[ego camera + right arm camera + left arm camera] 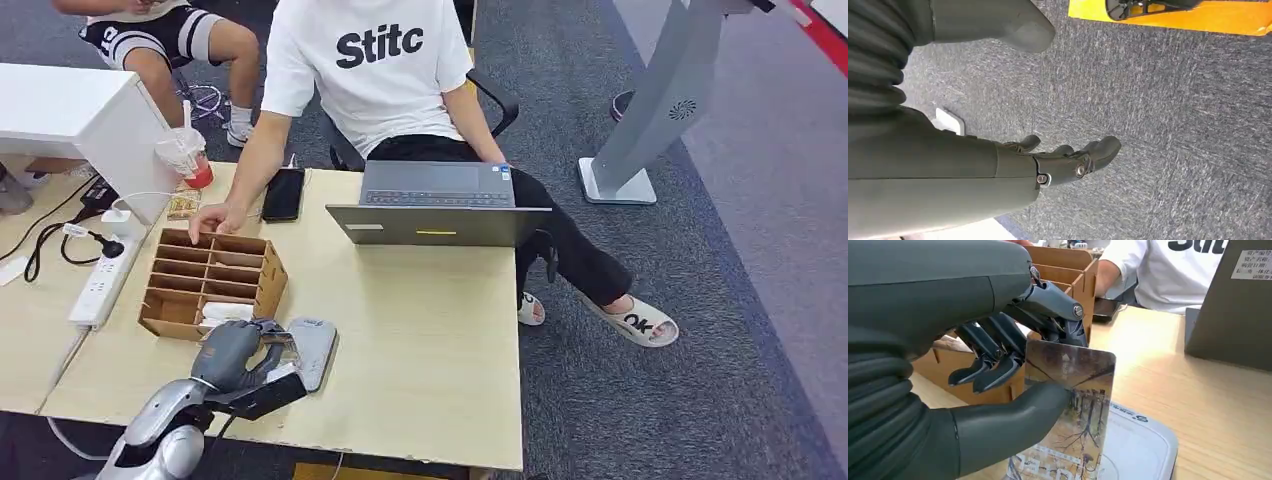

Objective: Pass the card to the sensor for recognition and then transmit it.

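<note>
Mid-scan: card (1075, 405) pinched upright between thumb and fingers of left hand (998, 365), edge just over sensor (1143, 445) below; next, probably lowering flat, then passing on; right hand (1063, 162) hangs empty, fingers loosely apart.

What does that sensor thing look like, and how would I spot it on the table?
Start at the light wooden table and find the brown wooden compartment box near its left end. Beside that box, toward the robot, lies the flat pale grey sensor pad with rounded corners, under the robot's left hand, which holds a picture-printed card over it. It is the one low, flat slab there.
</note>
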